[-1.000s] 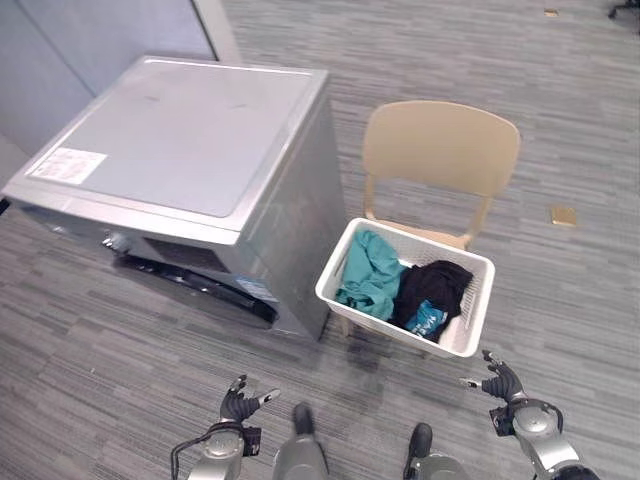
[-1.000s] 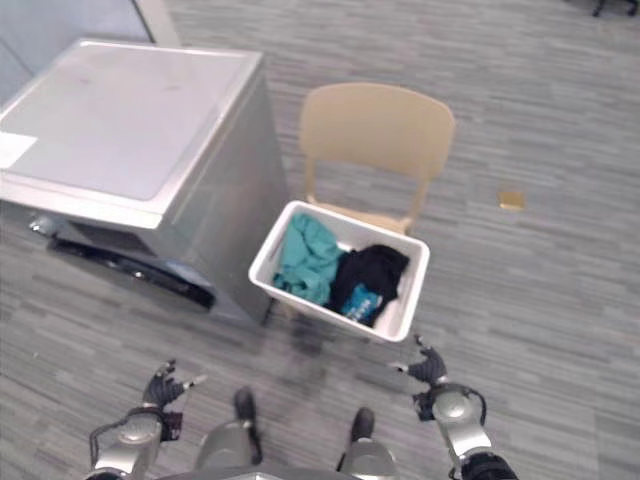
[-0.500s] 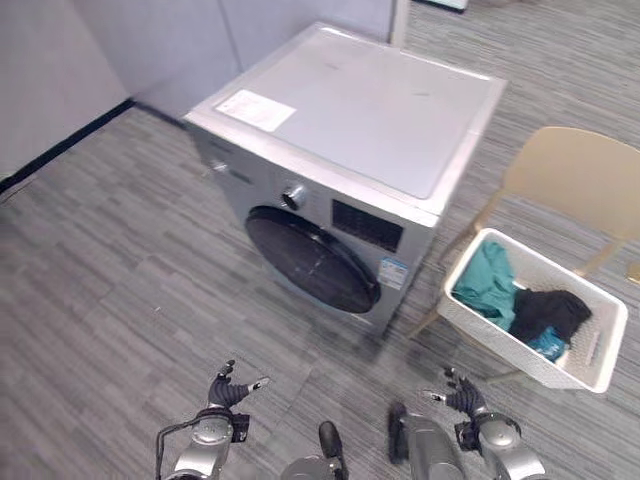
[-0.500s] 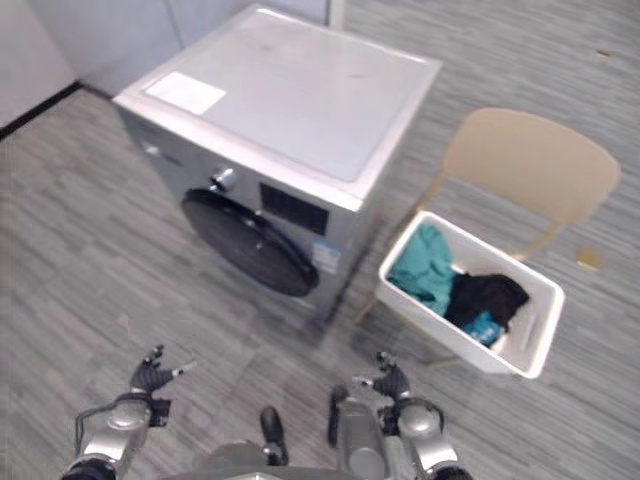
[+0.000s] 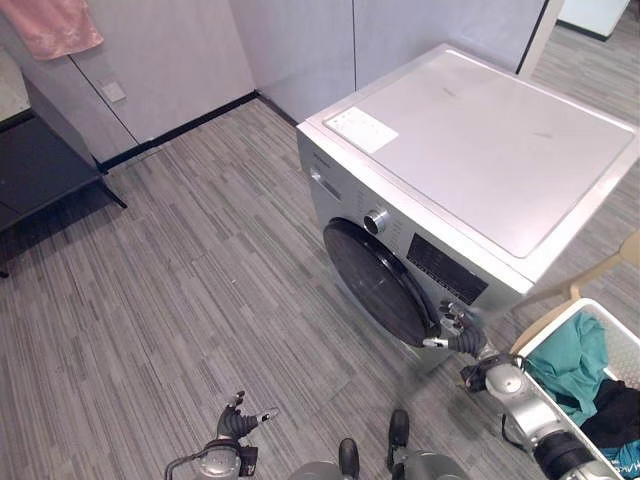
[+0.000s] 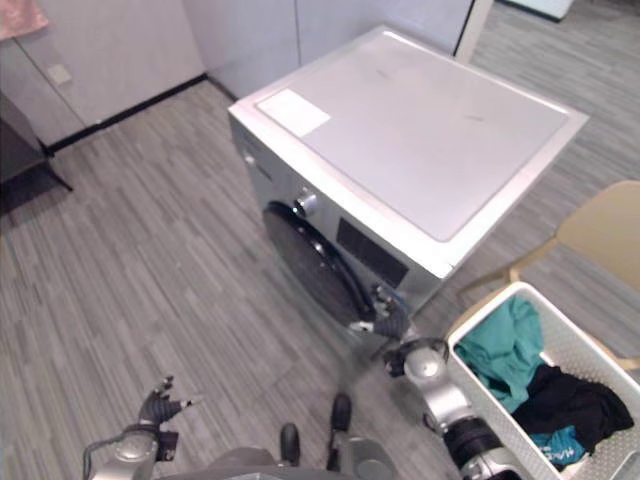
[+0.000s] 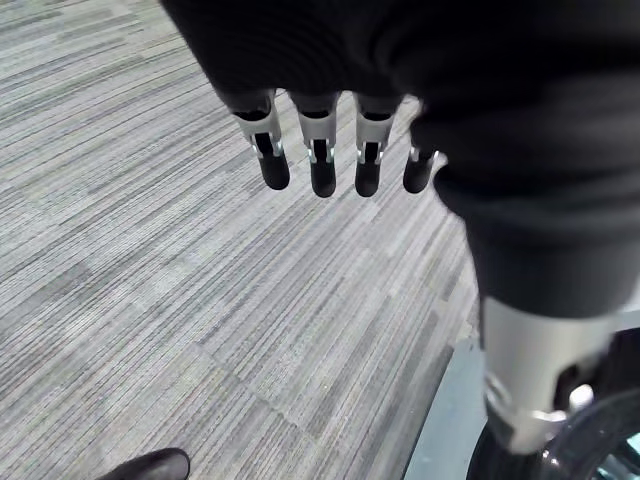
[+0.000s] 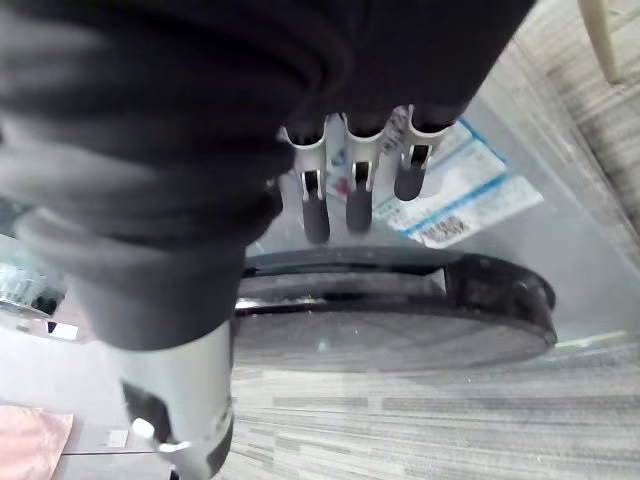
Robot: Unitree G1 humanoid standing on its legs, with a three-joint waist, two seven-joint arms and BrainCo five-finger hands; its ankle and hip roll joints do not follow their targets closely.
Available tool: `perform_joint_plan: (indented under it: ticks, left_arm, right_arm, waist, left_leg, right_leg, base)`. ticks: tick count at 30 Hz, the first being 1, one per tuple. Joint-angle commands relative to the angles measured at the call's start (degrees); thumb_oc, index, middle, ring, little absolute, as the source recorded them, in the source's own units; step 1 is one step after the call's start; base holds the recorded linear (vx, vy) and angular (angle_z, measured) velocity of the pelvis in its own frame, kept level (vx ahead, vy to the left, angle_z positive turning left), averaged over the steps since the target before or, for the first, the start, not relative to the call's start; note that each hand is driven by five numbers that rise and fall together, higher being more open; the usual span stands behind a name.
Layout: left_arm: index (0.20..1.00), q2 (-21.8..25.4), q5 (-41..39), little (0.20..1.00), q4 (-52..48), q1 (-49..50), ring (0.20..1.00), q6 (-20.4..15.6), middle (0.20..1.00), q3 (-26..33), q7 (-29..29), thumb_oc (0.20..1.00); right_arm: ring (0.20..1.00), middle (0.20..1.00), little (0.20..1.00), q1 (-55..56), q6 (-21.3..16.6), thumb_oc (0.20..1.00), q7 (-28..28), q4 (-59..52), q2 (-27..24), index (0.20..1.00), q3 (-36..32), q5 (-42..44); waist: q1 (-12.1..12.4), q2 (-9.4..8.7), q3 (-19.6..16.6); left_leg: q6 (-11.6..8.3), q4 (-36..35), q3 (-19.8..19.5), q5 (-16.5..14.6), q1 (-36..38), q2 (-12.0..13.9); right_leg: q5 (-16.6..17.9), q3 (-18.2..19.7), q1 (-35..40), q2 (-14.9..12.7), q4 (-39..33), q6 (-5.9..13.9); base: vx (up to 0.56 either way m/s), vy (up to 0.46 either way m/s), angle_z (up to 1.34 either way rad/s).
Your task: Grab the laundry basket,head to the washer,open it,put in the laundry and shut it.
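While the right hand (image 5: 462,338) is hovering with relaxed, empty fingers (image 8: 358,200) just beside the round door (image 5: 375,282) of the washer (image 5: 480,170), the left hand (image 5: 238,424) is hanging low, open and empty, well apart. The laundry basket (image 6: 570,345) is sitting on the robot's right. Stickers on the washer are too small to read.

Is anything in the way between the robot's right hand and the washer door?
Nothing visible. The right hand reaches with straight fingers right up by the lower edge of the round, shut washer door; I can't tell whether they touch it.
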Motion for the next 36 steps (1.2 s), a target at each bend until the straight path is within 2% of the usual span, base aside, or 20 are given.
perform_joint_plan:
  ticks: [1, 7, 9, 10, 14, 17, 20, 21, 22, 23, 25, 28, 29, 33, 34, 36]
  left_arm:
    - [1.0, 1.19, 1.48, 1.0, -0.29, -2.1, 1.0, -2.41, 1.0, -1.2, 1.21, 1.0]
    - [1.0, 1.61, -1.93, 1.0, -1.62, -4.55, 1.0, -3.3, 1.0, -4.23, 2.17, 1.0]
    - [1.0, 1.83, -2.32, 1.0, -1.86, -4.75, 1.0, -3.37, 1.0, -4.58, 2.33, 1.0]
    - [1.0, 2.16, -4.02, 1.0, -2.39, -5.93, 1.0, -3.89, 1.0, -5.43, 3.13, 1.0]
    - [1.0, 2.28, -6.91, 1.0, -2.53, -8.0, 1.0, -4.8, 1.0, -6.59, 5.12, 1.0]
    - [1.0, 2.05, -7.76, 1.0, -2.63, -8.38, 1.0, -4.9, 1.0, -6.53, 5.53, 1.0]
    - [1.0, 1.24, -8.16, 1.0, -2.6, -8.86, 1.0, -4.7, 1.0, -7.06, 5.82, 1.0]
    - [1.0, 0.9, -8.32, 1.0, -2.31, -9.53, 1.0, -4.67, 1.0, -7.57, 5.97, 1.0]
    - [1.0, 0.38, -8.29, 1.0, -1.84, -10.91, 1.0, -4.79, 1.0, -8.78, 6.45, 1.0]
    - [1.0, 0.38, -8.29, 1.0, -1.83, -10.92, 1.0, -4.79, 1.0, -8.76, 6.45, 1.0]
    - [1.0, 0.2, -8.0, 1.0, 0.13, -15.63, 1.0, -6.09, 1.0, -13.2, 7.61, 1.0]
    - [1.0, 1.01, -9.6, 1.0, -1.26, -17.45, 1.0, -7.78, 1.0, -14.76, 8.42, 1.0]
    - [1.0, 1.55, -10.24, 1.0, -2.38, -17.42, 1.0, -8.41, 1.0, -14.43, 8.68, 1.0]
    - [1.0, 2.37, -10.39, 1.0, -3.25, -16.83, 1.0, -8.41, 1.0, -13.09, 8.76, 1.0]
    - [1.0, 2.88, -9.98, 1.0, -3.1, -16.65, 1.0, -8.04, 1.0, -11.84, 8.87, 1.0]
    - [1.0, 2.95, -9.6, 1.0, -2.95, -16.7, 1.0, -7.61, 1.0, -10.88, 8.82, 1.0]
  right_arm:
    - [1.0, 1.0, 1.0, -4.16, -3.29, 1.0, -4.79, -2.33, 0.38, 1.0, -0.75, -1.63]
    - [1.0, 1.0, 1.0, -14.53, -3.36, 1.0, -6.99, 3.23, 2.07, 1.0, 1.61, 4.83]
    - [1.0, 1.0, 1.0, -15.87, -3.52, 1.0, -7.39, 4.08, 2.38, 1.0, 1.78, 5.77]
    - [1.0, 1.0, 1.0, -20.38, -3.7, 1.0, -9.09, 6.89, 3.45, 1.0, 2.27, 7.24]
    - [1.0, 1.0, 1.0, -26.32, -4.5, 1.0, -11.87, 11.22, 6.5, 1.0, 2.06, 12.54]
    - [1.0, 1.0, 1.0, -26.34, -4.46, 1.0, -10.66, 10.49, 8.62, 1.0, 4.19, 13.58]
    - [1.0, 1.0, 1.0, -25.41, -4.92, 1.0, -8.67, 8.7, 12.42, 1.0, 7.75, 15.59]
    - [1.0, 1.0, 1.0, -25.41, -5.75, 1.0, -7.72, 8.09, 14.48, 1.0, 9.49, 17.02]
    - [1.0, 1.0, 1.0, -25.92, -5.92, 1.0, -5.16, 6.01, 18.57, 1.0, 14.49, 18.24]
    - [1.0, 1.0, 1.0, -25.95, -5.92, 1.0, -5.16, 6.02, 18.58, 1.0, 14.49, 18.24]
    - [1.0, 1.0, 1.0, -34.15, -7.54, 1.0, -1.79, 6.58, 25.52, 1.0, 21.94, 21.7]
    - [1.0, 1.0, 1.0, -39.9, -9.55, 1.0, -2.96, 4.79, 28.52, 1.0, 22.19, 24.98]
    - [1.0, 1.0, 1.0, -40.83, -10.92, 1.0, -3.54, 2.56, 28.0, 1.0, 21.46, 26.07]
    - [1.0, 1.0, 1.0, -40.64, -11.17, 1.0, -3.97, -1.18, 24.43, 1.0, 20.35, 25.02]
    - [1.0, 1.0, 1.0, -40.29, -10.63, 1.0, -4.39, -3.53, 21.39, 1.0, 19.3, 23.63]
    - [1.0, 1.0, 1.0, -38.75, -10.04, 1.0, -4.09, -5.41, 18.72, 1.0, 18.81, 22.37]
  waist:
    - [-0.03, -1.91, 0.28]
    - [2.1, 0.12, 3.58]
    - [2.4, 0.25, 3.89]
    - [3.52, 0.62, 5.23]
    - [5.06, 1.11, 6.32]
    - [5.58, 1.17, 6.71]
    - [6.25, 1.08, 7.0]
    - [6.54, 1.09, 7.26]
    - [7.3, 1.15, 7.8]
    - [7.26, 1.11, 7.65]
    - [9.64, 1.46, 8.26]
    - [11.8, 2.16, 8.19]
    - [12.68, 2.46, 8.0]
    - [13.3, 2.59, 8.01]
    - [13.06, 1.89, 8.23]
    - [12.44, 1.06, 8.47]
  left_leg:
    - [-2.71, -1.69, -0.64, -1.28, -1.7, 2.7]
    - [-2.92, -1.7, -2.01, 0.72, -7.27, 2.61]
    - [-2.91, -1.7, -2.15, 0.98, -7.98, 2.56]
    - [-2.97, -1.7, -2.69, 1.94, -10.76, 2.49]
    - [-2.91, -1.34, -3.45, 3.01, -13.56, 2.12]
    - [-2.89, -1.38, -3.76, 3.23, -13.91, 2.06]
    - [-2.8, -1.41, -4.09, 3.15, -13.89, 1.92]
    - [-2.74, -1.32, -4.24, 3.11, -13.85, 1.86]
    - [-2.71, -1.06, -4.6, 2.87, -13.6, 1.77]
    - [-2.69, -1.06, -4.63, 2.97, -13.83, 1.74]
    - [-2.81, 0.1, -6.27, 2.89, -14.62, 1.34]
    - [-3.15, 0.87, -8.51, 2.92, -15.57, 0.76]
    - [-3.26, 0.95, -9.63, 3.02, -15.8, 0.53]
    - [-3.43, 0.37, -10.66, 3.47, -15.97, 0.28]
    - [-3.48, -0.24, -10.37, 3.6, -15.86, 0.44]
    - [-3.46, -0.71, -9.65, 3.57, -15.71, 0.54]
  right_leg:
    - [-8.8, 0.26, 2.0, -3.76, 1.61, 7.39]
    - [-7.71, -0.71, -3.21, -4.35, 2.02, 7.4]
    - [-7.5, -0.75, -3.87, -4.41, 2.13, 7.41]
    - [-6.92, -0.89, -6.52, -4.66, 2.8, 7.37]
    - [-6.54, -1.06, -9.05, -5.08, 3.59, 7.11]
    - [-6.59, -1.31, -9.36, -5.16, 3.88, 7.08]
    - [-6.61, -1.54, -9.1, -5.33, 3.94, 7.15]
    - [-6.59, -1.47, -9.04, -5.4, 3.99, 7.18]
    - [-6.73, -1.71, -8.65, -5.49, 4.12, 7.21]
    - [-6.62, -1.74, -8.83, -5.52, 4.06, 7.21]
    - [-6.77, -2.97, -8.46, -6.2, 4.33, 7.14]
    - [-7.02, -4.88, -7.85, -6.84, 4.08, 7.12]
    - [-7.21, -6.17, -7.32, -7.15, 3.93, 7.19]
    - [-7.36, -7.33, -7.02, -7.34, 3.97, 7.3]
    - [-7.24, -7.32, -7.15, -7.25, 3.8, 7.46]
    - [-6.87, -6.82, -7.42, -7.14, 3.63, 7.64]
  base:
    - [-0.04, -0.003, 0.04]
    - [-0.12, 0.011, 0.07]
    - [-0.11, 0.02, 0.15]
    - [-0.11, 0.021, 0.2]
    - [-0.07, 0.032, 0.02]
    - [-0.01, 0.028, 0.17]
    - [0.01, 0.034, 0.15]
    - [0.0, 0.0, 0.0]
    - [-0.01, 0.013, -0.07]
    - [0.0, 0.0, 0.0]
    - [-0.04, -0.048, 0.11]
    - [-0.02, -0.065, 0.53]
    - [0.0, -0.041, 0.85]
    - [0.0, -0.002, 0.69]
    - [0.0, 0.025, 0.19]
    - [0.0, 0.037, 0.15]
